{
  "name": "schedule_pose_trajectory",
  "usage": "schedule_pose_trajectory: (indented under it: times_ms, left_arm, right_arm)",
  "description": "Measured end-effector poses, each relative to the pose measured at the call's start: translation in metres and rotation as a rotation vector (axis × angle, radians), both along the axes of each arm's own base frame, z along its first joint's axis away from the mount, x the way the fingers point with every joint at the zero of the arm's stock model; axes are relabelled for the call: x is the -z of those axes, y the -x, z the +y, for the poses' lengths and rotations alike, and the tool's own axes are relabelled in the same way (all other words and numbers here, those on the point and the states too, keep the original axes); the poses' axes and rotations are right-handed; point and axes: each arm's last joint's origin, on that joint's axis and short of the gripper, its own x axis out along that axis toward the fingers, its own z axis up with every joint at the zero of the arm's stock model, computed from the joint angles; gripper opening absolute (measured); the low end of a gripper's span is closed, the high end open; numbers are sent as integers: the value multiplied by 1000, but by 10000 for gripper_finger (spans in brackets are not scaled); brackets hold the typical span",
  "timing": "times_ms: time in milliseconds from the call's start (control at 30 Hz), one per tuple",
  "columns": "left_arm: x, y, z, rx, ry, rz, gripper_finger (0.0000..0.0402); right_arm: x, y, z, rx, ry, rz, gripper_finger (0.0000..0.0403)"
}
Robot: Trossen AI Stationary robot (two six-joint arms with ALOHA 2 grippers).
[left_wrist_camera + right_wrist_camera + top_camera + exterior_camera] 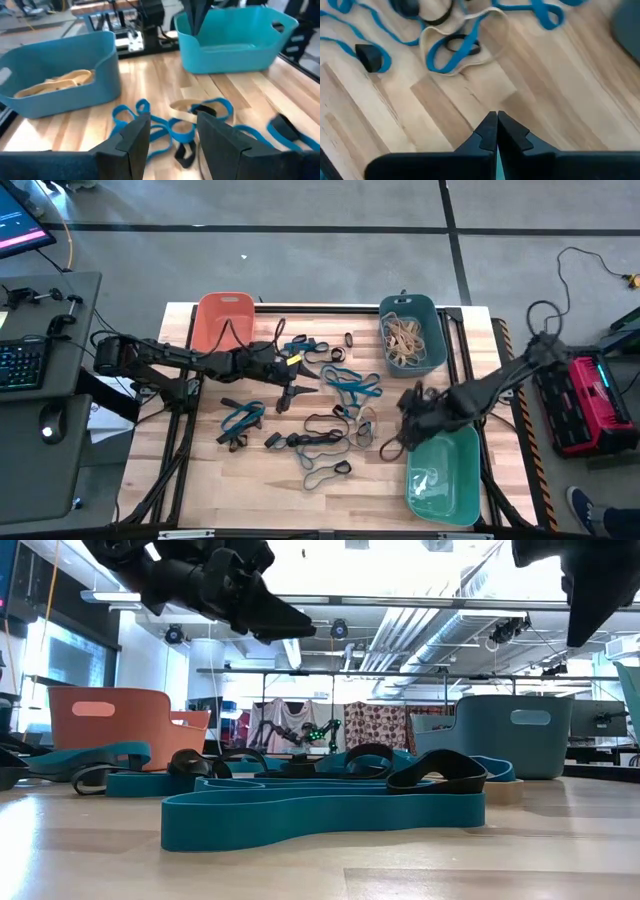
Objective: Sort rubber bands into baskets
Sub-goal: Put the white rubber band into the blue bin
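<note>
Since the rubber bands (330, 415) at the frame's centre are light and floppy (they snag), pinch one raised strand; your left gripper (290, 392) hovers open and empty, right gripper (392, 446) shut, empty.

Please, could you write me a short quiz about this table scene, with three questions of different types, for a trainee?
1. True or false: the orange basket already holds tan rubber bands.
2. Multiple choice: where is the right end effector? A) inside the dark teal basket; B) shut, above bare wood beside the green basket; C) gripping a blue band.
3. Short answer: is the left end effector open or shut, and does it hold anything?

Key
1. False: the tan rubber bands lie in the dark teal basket; the orange one looks empty.
2. B
3. Open, holding nothing; it hangs over the loose blue bands.
</note>
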Motion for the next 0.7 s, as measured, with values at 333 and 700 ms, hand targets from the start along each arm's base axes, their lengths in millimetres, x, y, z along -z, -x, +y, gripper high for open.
schedule_pose_trajectory:
  times_ms: [333, 700]
  left_arm:
    - [1, -1, -18, 61, -10, 7, 154]
    - [1, -1, -18, 58, -12, 8, 154]
  right_arm:
    - [34, -63, 17, -59, 169, 134, 13]
    - [46, -106, -36, -335, 255, 117, 131]
